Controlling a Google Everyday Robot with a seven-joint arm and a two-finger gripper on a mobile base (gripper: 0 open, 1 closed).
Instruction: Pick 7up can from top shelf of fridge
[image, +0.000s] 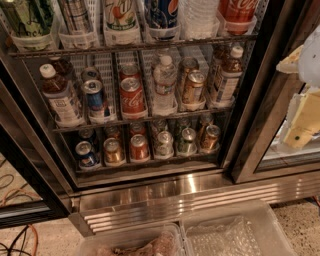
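The 7up can (120, 12) stands on the fridge's top shelf (135, 46), in a clear lane tray in the middle; only its lower body with the green logo shows. A dark blue Pepsi can (162, 12) is to its right and a red Coca-Cola can (237, 10) further right. A checked can (76, 17) and a green can (27, 20) stand to its left. My gripper (301, 122), white and pale yellow, is at the right edge in front of the right glass door. It is well to the right of and below the 7up can and holds nothing that I can see.
The middle rack (140, 116) holds bottles and cans, and the lowest rack (145, 161) holds small cans. The dark door frame (250, 125) stands between the gripper and the shelves. The ribbed steel base (190, 200) is below. Two clear plastic bins (235, 235) sit on the floor, with cables (20, 240) at the left.
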